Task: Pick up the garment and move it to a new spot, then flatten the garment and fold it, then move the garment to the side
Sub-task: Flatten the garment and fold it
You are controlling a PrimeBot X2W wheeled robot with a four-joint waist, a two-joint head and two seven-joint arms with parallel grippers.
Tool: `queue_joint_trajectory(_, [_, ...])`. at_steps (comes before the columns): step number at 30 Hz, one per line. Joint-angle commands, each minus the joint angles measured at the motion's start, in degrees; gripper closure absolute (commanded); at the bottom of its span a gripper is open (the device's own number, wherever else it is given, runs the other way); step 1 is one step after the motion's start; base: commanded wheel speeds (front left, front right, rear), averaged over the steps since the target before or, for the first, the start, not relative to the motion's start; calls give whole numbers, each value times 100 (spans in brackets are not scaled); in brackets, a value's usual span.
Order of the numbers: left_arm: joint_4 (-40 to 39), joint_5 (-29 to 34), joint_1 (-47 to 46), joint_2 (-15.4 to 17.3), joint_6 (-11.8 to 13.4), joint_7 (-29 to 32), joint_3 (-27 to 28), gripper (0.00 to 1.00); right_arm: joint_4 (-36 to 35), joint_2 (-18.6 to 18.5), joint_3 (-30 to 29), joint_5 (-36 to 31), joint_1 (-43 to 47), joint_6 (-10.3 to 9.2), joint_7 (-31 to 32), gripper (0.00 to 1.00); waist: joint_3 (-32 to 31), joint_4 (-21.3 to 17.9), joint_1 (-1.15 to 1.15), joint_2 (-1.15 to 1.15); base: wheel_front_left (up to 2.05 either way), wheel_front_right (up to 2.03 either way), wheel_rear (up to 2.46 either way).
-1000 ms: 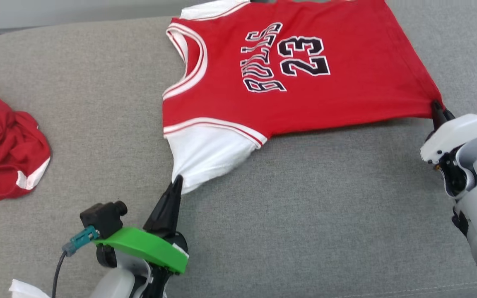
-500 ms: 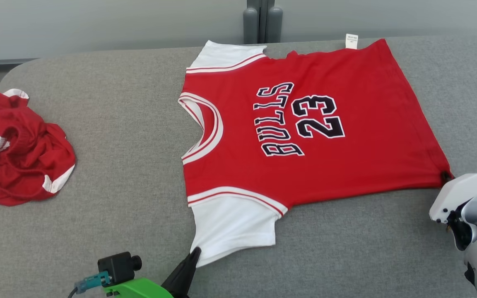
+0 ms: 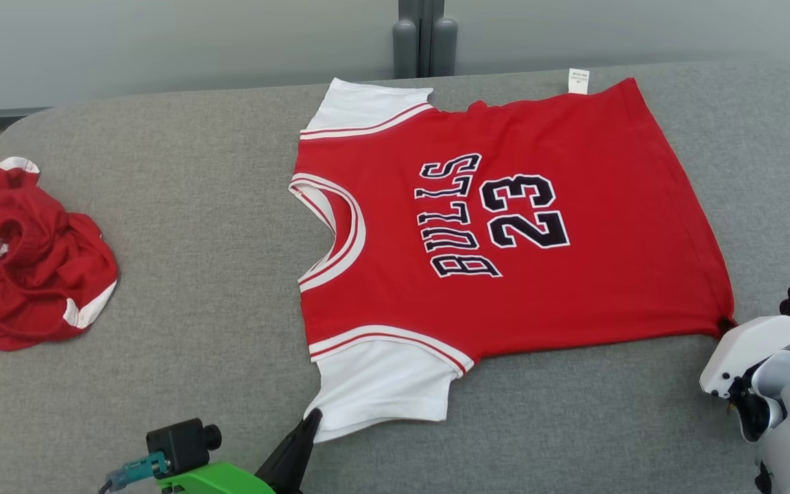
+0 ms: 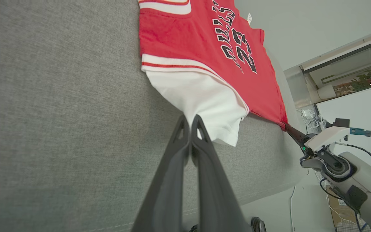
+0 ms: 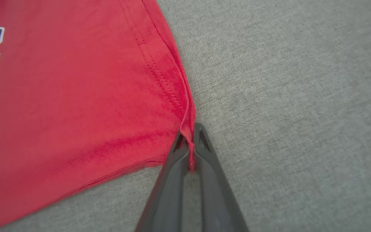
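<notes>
Mostly my head has tipped, so the whole scene sits lower in view than a second ago and the far wall shows; both my pinches have held. The jersey (image 3: 505, 226) lies front-up and spread across the grey cushion (image 3: 196, 288), well apart from the crumpled red shorts (image 3: 25, 261). My left gripper (image 4: 190, 120) is closed on the corner of the near white sleeve, and my right gripper (image 5: 188, 138) is clamped on the red hem corner. To flatten well, I should draw the two corners apart evenly and low over the fabric. I should let go only once the near edge lies without a ridge.
</notes>
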Motion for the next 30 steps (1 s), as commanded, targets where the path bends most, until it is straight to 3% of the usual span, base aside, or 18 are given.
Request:
queue_joint_trajectory(1, [-26, -4, 94, 98, 45, 12, 46, 100, -53, 140, -26, -57, 343, -12, 197, 100, 1, -30, 0, 0, 0, 0, 0])
queue_joint_trajectory(5, [-136, 6, 180, 201, 129, -18, 138, 100, -747, 269, -245, -146, 722, -12, 493, 100, 1, -74, 0, 0, 0, 0, 0])
queue_joint_trajectory(8, [-214, 47, 45, 189, 73, -38, 128, 100, -1802, 354, -622, -345, 1025, -12, 733, 100, 4, -100, 0, 0, 0, 0, 0])
queue_joint_trajectory(14, [83, 437, -736, -53, -81, -242, -18, 100, -3365, 691, -1142, -662, 1250, -11, 1402, 100, 65, -46, 0, 0, 0, 0, 0])
queue_joint_trajectory(18, [552, 757, -1409, -249, -129, -416, -70, 100, -4038, 892, -1389, -869, 1105, -11, 1918, 100, 146, -47, 0, 0, 0, 0, 0])
queue_joint_trajectory(24, [1270, 1024, -2293, -533, -187, -617, -91, 100, -4298, 1072, -1579, -1110, 662, -10, 2462, 100, 384, -106, 0, 0, 0, 0, 0])
queue_joint_trajectory(30, [1835, 1151, -3019, -696, -309, -780, -48, 100, -3989, 1154, -1693, -1111, 24, -11, 2535, 100, 667, -140, 0, 0, 0, 0, 0])
